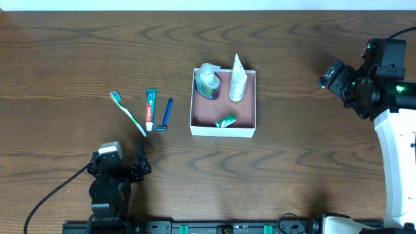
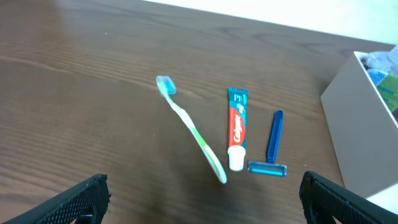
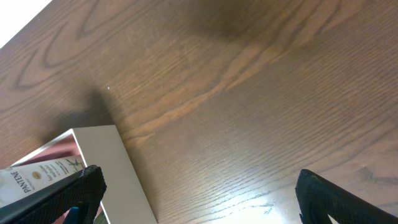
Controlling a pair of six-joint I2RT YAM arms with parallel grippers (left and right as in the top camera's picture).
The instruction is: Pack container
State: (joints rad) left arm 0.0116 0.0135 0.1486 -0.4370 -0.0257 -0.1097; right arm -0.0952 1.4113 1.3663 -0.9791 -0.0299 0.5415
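Left wrist view: I read "Colgate" on the toothpaste [image 2: 237,127], lying left of the container [image 1: 221,132], which sits mid-table. Right wrist shows "PANTENE" on the white tube [image 3: 37,177] inside it. Left gripper [image 2: 208,199] and right gripper [image 3: 208,196] both gape wide, empty.

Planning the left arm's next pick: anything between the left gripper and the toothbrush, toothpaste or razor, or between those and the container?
Nothing visible. Only bare table separates the open left gripper from the toothbrush, toothpaste and razor, and the razor from the container wall.
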